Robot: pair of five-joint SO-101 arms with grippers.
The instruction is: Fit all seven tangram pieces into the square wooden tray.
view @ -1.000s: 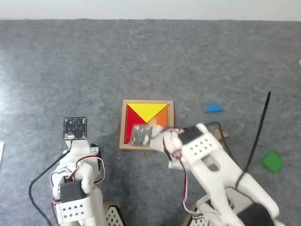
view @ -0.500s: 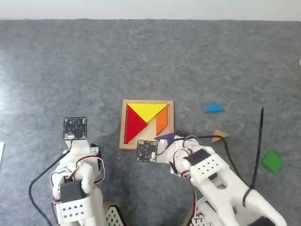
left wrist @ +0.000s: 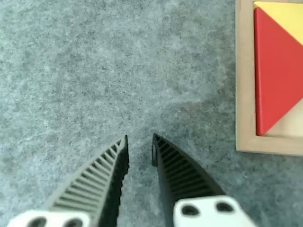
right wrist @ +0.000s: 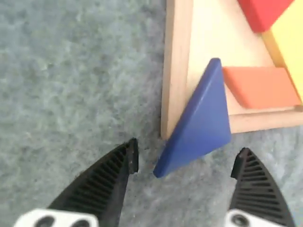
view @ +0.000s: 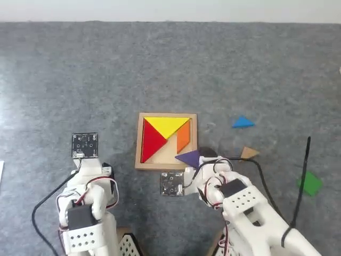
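The square wooden tray [view: 139,143] holds a yellow triangle [view: 166,126], a red triangle [view: 152,143] and an orange parallelogram [view: 183,137]. A dark blue triangle [view: 189,158] lies tilted across the tray's near right corner, partly on the rim [right wrist: 176,71] and partly on the carpet. My right gripper [right wrist: 184,158] stands open just short of that triangle [right wrist: 198,124], with its fingers apart from it. My left gripper [left wrist: 139,142] hangs over bare carpet to the left of the tray [left wrist: 244,75], its jaws nearly together and holding nothing.
Right of the tray lie a small blue triangle [view: 243,122], a tan triangle [view: 248,153] and a green square [view: 309,183] on the grey carpet. A black cable [view: 302,160] rises from the right arm.
The right arm has drawn back from over the tray toward the near edge. The dark blue triangle now lies uncovered on the tray's near right corner. The left arm has not moved.
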